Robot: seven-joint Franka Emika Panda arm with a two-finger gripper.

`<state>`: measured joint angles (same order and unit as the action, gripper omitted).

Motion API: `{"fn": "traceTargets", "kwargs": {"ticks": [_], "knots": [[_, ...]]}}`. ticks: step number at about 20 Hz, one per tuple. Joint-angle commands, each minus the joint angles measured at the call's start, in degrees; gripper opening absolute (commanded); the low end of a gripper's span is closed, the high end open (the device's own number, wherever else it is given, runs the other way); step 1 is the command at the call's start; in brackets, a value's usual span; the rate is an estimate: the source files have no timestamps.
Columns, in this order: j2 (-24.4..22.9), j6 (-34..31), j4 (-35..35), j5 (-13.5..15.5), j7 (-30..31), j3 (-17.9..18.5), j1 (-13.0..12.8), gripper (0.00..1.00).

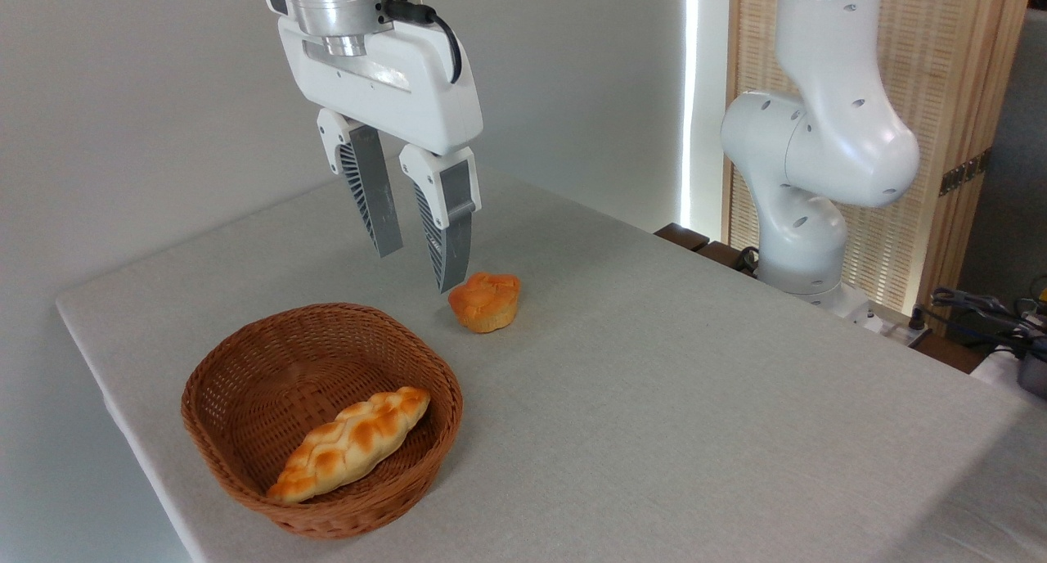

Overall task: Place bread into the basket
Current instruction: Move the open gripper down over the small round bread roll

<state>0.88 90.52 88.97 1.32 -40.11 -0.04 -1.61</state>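
The bread (485, 300), a small orange-golden muffin-shaped bun, sits on the grey table just right of and behind the basket (245, 358). The basket is round, reddish-brown wicker, and holds a long braided golden loaf (352, 442). My gripper (420, 268) hangs open above the table, behind the basket's far rim and just left of the bun. Nothing is between its fingers. In the picture the right fingertip (451, 278) ends close beside the bun's upper left edge; whether it touches, I cannot tell.
The grey table (695, 399) stretches to the right and front. The arm's white base (806, 219) stands at the table's far right edge, before a wooden slatted screen. Cables and gear lie at the far right. A plain wall is behind.
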Motion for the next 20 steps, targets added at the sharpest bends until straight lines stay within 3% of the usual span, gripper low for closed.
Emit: {"fn": "traceTargets", "kwargs": {"ticks": [1, 13, 18, 20], "knots": [[-0.17, -1.31, -0.29, -0.18, -0.24, 0.47, -0.32, 1.00], [-0.78, -0.70, 1.90, 0.00, -0.32, -0.14, -0.32, 1.00], [-6.75, 1.05, 10.50, 2.46, -0.15, -1.02, -0.58, 1.00], [-9.91, 2.81, 15.24, 4.29, -0.67, -1.02, -2.07, 1.00]]}}
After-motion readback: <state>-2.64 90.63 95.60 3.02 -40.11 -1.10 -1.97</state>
